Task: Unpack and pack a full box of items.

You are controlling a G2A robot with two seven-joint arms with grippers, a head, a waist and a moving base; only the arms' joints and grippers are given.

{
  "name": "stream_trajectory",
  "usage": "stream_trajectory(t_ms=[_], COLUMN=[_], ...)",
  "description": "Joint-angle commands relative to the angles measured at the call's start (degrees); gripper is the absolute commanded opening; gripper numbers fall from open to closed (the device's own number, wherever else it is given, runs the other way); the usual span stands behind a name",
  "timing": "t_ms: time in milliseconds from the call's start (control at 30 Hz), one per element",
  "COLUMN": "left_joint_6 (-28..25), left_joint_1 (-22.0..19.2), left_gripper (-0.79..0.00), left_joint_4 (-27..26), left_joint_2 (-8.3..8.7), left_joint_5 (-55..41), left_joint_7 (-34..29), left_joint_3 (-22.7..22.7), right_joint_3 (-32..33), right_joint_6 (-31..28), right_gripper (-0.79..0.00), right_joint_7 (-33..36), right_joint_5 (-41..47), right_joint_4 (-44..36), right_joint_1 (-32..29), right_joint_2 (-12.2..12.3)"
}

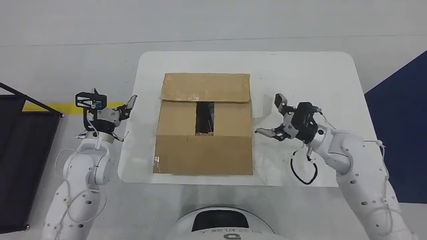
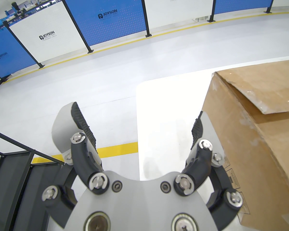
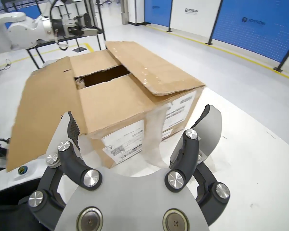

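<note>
- The white bench (image 1: 300,73) carries one thing, set about in its middle.
- The cardboard box (image 1: 200,153) stands upright there, its near side close to the bench's near edge.
- The near flap (image 3: 48,102) is folded out towards the robot. The far flap (image 1: 205,88) is folded inward over the far part of the top, its free edge slightly raised.
- Two inner flaps (image 3: 115,97) lie almost flat across the top, with a dark slot (image 1: 205,119) between them. What is inside cannot be made out.
- The left gripper (image 2: 137,114) hangs just off the bench's left edge, beside the box's left wall and not touching it. Its fingers (image 2: 83,121) are spread wide and hold nothing.
- The right gripper (image 3: 138,112) sits over the bench just right of the box, level with its labelled wall. Its fingers (image 3: 73,128) are also wide apart and empty.
- A strip of clear tape (image 3: 156,131) hangs loose down that right wall.
- My judgement is that the unpacking is at its very start: only the near outer flap is open and nothing is out yet.
- The next move probably calls for the right arm to come in from its own side, catch the edge of the far flap at its right end, and fold it outward. The loose tape may cling to the right-hand fingers on the way.
</note>
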Motion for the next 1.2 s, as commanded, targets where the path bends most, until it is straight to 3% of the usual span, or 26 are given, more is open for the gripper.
stream_trajectory(t_ms=[0, 200, 400, 533, 700, 1100, 1167], left_joint_6=[0.0, 0.0, 0.0, 0.0, 0.0, 0.0, 0.0], left_joint_1=[0.0, 0.0, 0.0, 0.0, 0.0, 0.0, 0.0], left_gripper=[0.0, 0.0, 0.0, 0.0, 0.0, 0.0, 0.0], left_joint_4=[0.0, 0.0, 0.0, 0.0, 0.0, 0.0, 0.0], left_joint_2=[0.0, 0.0, 0.0, 0.0, 0.0, 0.0, 0.0], left_joint_5=[0.0, 0.0, 0.0, 0.0, 0.0, 0.0, 0.0], left_joint_7=[0.0, 0.0, 0.0, 0.0, 0.0, 0.0, 0.0], left_joint_3=[0.0, 0.0, 0.0, 0.0, 0.0, 0.0, 0.0], right_joint_3=[-1.81, -7.54, -10.4, -12.97, -13.77, -13.92, -13.83], right_joint_6=[7.02, 9.07, 20.83, 25.35, 31.94, 32.13, 28.05], right_gripper=[0.0, 0.0, 0.0, 0.0, 0.0, 0.0, 0.0], right_joint_7=[4.7, 13.69, 21.73, 27.29, 25.17, 24.61, 22.93], right_joint_5=[0.59, 1.91, -0.01, -3.37, -3.73, -3.68, -3.37], right_joint_4=[-0.5, 1.06, 1.0, 1.41, 0.58, 0.35, -0.5], right_joint_1=[2.07, 8.49, 12.24, 14.41, 15.33, 15.0, 13.66], right_joint_2=[-0.47, -1.37, -2.31, -2.83, -3.56, -3.61, -3.4])
